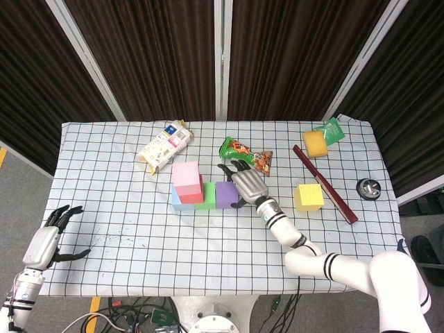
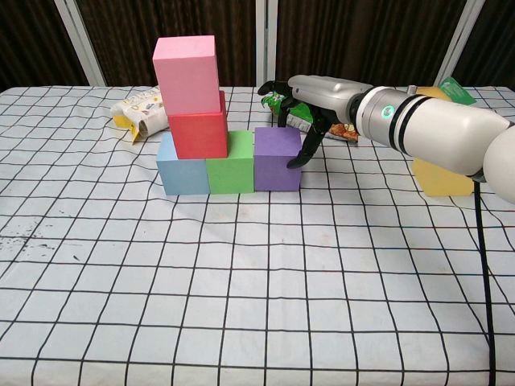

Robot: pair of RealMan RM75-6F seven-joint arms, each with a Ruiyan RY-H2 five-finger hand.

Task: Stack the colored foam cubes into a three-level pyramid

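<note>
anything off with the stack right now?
Yes. The pink cube sits on the red cube at the left, with no second cube on the middle level. The purple cube looks slightly skewed from the green cube, with the right hand at it.

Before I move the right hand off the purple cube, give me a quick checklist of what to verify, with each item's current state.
1. Bottom row, blue cube, green cube, purple cube, touching in line: ok.
2. Red cube seated across blue and green: ok.
3. Pink cube belongs on top level, sits on red alone: not ok.
4. Second level needs another cube; yellow cube lies apart: not ok.
5. Right hand holding nothing: cannot tell.
6. Left hand clear of the stack: ok.
</note>
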